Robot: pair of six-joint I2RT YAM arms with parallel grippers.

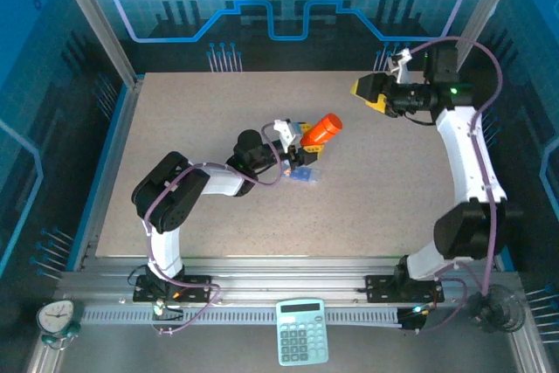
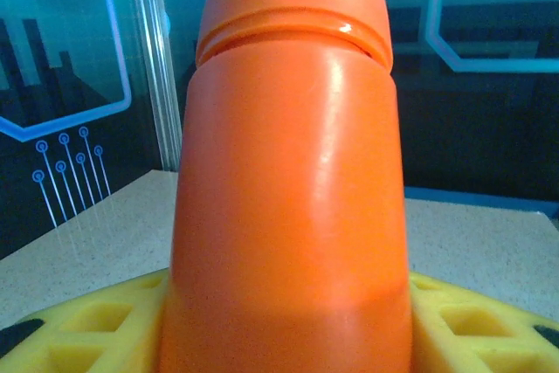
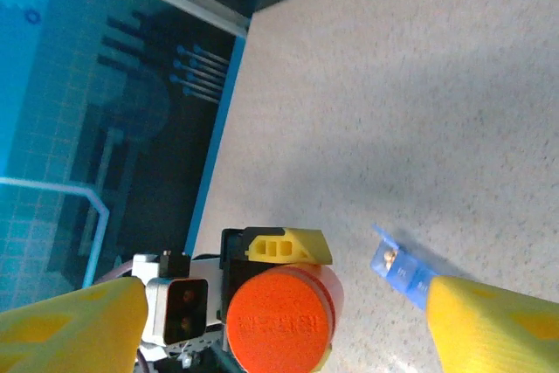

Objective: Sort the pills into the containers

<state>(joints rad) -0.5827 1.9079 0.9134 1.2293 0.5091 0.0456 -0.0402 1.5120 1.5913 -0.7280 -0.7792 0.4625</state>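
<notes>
Centrally, the left hand is closed on the orange bottle, its yellow fingers pressed to either side of the lower body in the left wrist view. The bottle projects straight out from that hand, cap end farthest from it. Seen from the right wrist, the round orange cap faces the camera, with one yellow finger of the left hand just above it. The pill box, translucent blue, lies flat on the tabletop just beside the left hand, on the side nearer the arm bases and apart from the bottle. In the right wrist view the pill box lies to the right of the cap, and a small tan speck shows at one end, too small to identify. The right hand is held toward the far right of the tabletop, well apart from bottle and pill box; its jaws stand wide apart and hold nothing, one yellow finger at each lower corner of its own view. A calculator and a small clock rest on the near rail, off the tabletop.
</notes>
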